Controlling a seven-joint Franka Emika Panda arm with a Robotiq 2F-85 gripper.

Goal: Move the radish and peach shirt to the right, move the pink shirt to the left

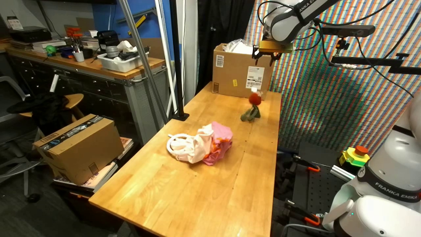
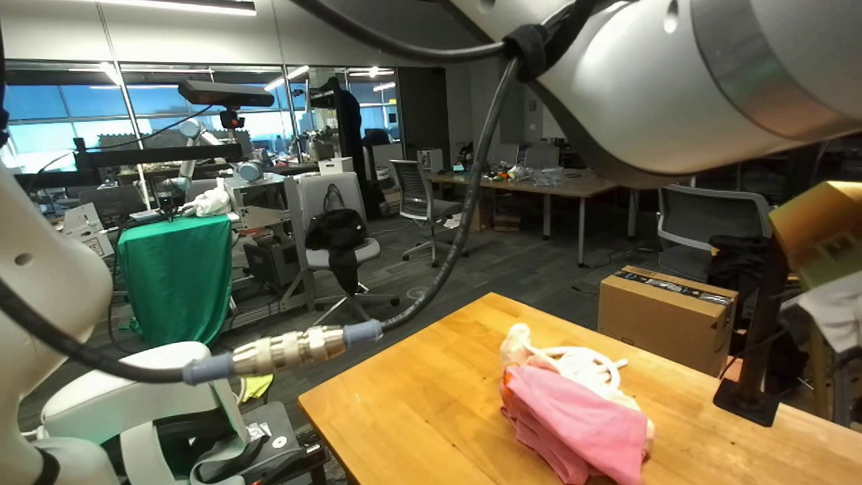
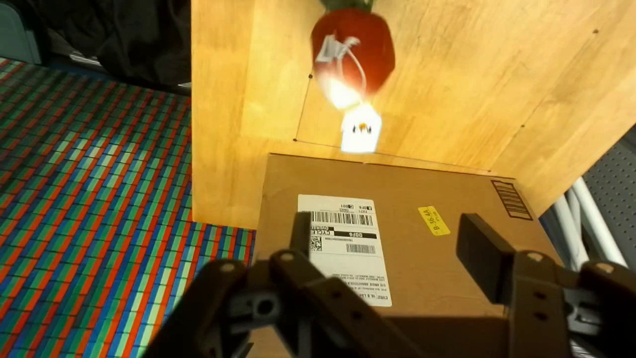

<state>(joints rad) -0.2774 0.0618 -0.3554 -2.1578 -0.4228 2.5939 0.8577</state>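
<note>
The red radish [image 1: 255, 98] shows near the far end of the table, its green leaves below it and a white tag above. In the wrist view the radish [image 3: 372, 42] is slightly blurred at the top, apart from the jaws; whether it touches the table I cannot tell. My gripper [image 1: 264, 61] hangs above it, in front of the cardboard box. Its jaws stand wide apart with nothing between them, and the gripper [image 3: 387, 238] is open. Mid-table, the peach shirt [image 1: 190, 149] lies bunched against the pink shirt [image 1: 222, 141]. Both shirts also show in an exterior view, the pink shirt [image 2: 579, 424] partly covering the peach shirt.
A large cardboard box [image 1: 230, 70] stands at the table's far end, close behind the radish. A pale loop [image 1: 171, 144] lies on the peach shirt. A black post base [image 1: 180, 116] sits at the table edge, with a striped curtain [image 1: 329, 98] along the opposite side.
</note>
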